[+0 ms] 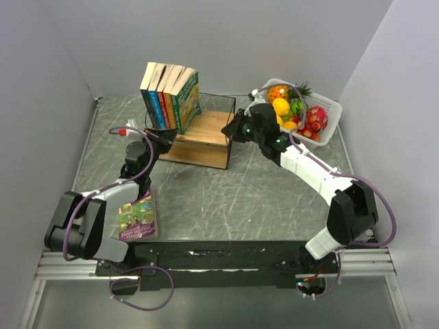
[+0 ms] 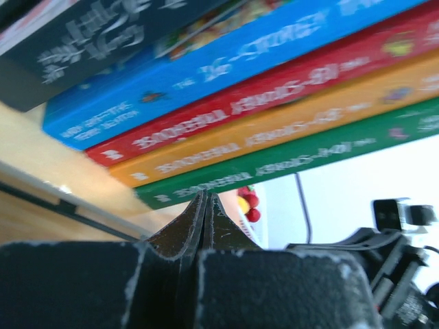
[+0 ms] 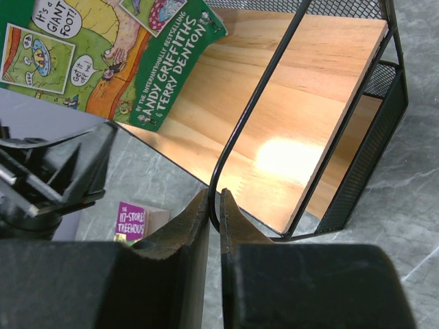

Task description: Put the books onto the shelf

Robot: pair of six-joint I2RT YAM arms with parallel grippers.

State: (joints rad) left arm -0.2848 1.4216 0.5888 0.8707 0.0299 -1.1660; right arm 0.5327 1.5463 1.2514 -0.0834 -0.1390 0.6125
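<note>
Grey bench is occupied at the back by the shelf, where five books are stood upright; a purple book is laid flat nearer. The left claw is pressed together, the right claw clamped on the shelf's wire.

**shelf**: two-tier rack of light wooden boards in a thin black wire frame with mesh ends. Stands upright at 12 o'clock on the bench.

**books**: five thin paperbacks standing on end at the left end of the upper board, pressed together. Spines dark, blue, red, orange, green; the green one is outermost and leans left.

**loose book**: purple-and-green cover, lying flat on the bench at 8 o'clock, well apart from the shelf.
</note>
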